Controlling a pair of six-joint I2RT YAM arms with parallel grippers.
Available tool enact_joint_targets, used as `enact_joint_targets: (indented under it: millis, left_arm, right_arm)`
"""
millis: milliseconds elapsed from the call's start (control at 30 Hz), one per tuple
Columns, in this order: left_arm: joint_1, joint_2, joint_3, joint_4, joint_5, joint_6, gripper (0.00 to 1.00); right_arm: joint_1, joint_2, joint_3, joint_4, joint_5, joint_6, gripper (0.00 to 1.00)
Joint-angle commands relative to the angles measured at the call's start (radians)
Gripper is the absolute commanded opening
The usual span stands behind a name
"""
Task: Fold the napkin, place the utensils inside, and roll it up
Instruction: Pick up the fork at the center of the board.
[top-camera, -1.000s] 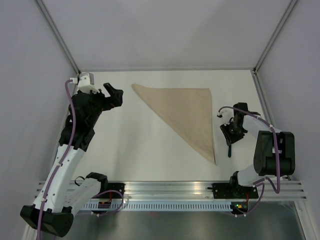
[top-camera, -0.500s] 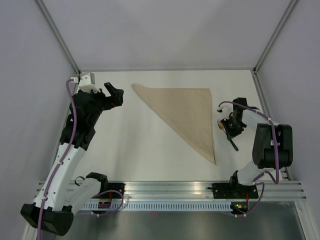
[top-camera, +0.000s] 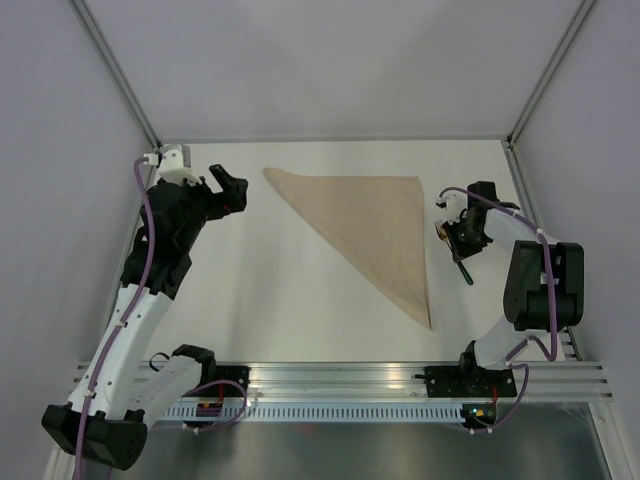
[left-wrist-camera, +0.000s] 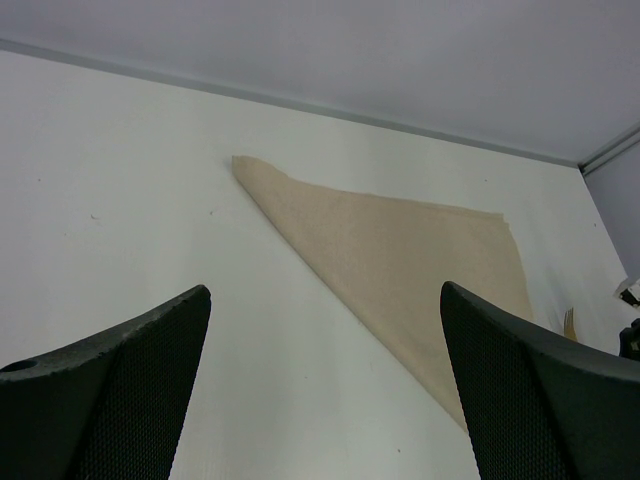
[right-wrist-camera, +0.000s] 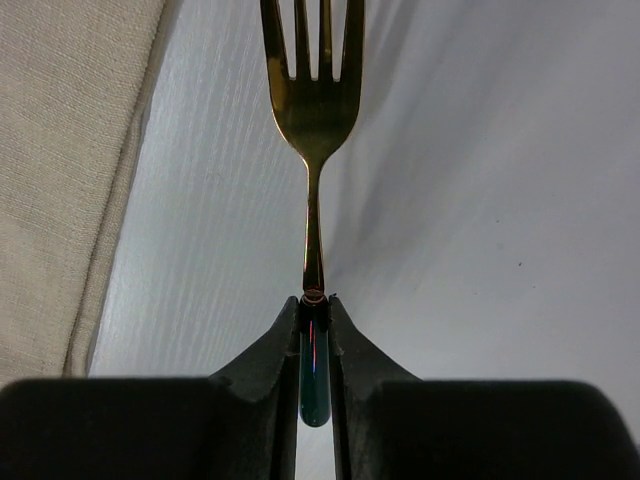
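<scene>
The main risk lies in the thin hold: the right gripper (right-wrist-camera: 314, 320) has its fingers clenched on the fork (right-wrist-camera: 313, 110) at the top of the slim dark handle, just where the gold neck begins. With so little of the handle between the pads, the fork could swivel or slip out when it is carried over the napkin (top-camera: 370, 225). The tines lead, pointing away from the gripper, so if they come in low they may catch the cloth's right edge, drag it and pull the fold open. Nothing pins the cloth against that. The left gripper (top-camera: 228, 193) hangs well to the left of the napkin with its fingers spread wide and nothing between them. The fork could also land crooked or too near the edge and spill out during rolling. The napkin is a plain woven beige cloth, already folded into a triangle and lying flat on the white table (top-camera: 270, 290). One long side runs along the far side, and its sharpest corner points toward the arms' bases. The fork sits just to the right of the napkin's right edge, apart from the cloth. Whether its tines touch the table cannot be told.
</scene>
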Motion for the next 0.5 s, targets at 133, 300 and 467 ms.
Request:
enact_joint_targets:
  millis: [133,300,467]
  left_arm:
    - [0.004,0.015,0.030,0.024,0.013,-0.017,1.00]
    - [0.004,0.021,0.033,0.021,0.016,-0.020,1.00]
    - [0.003,0.028,0.053,0.007,0.024,-0.021,1.00]
  right_arm:
    - [0.001,-0.011,0.167,-0.116,-0.045,0.022,0.01]
    - [0.050,0.000,0.254,-0.159,-0.040,0.042,0.01]
    - [0.185,0.048,0.356,-0.202,-0.010,0.105,0.00]
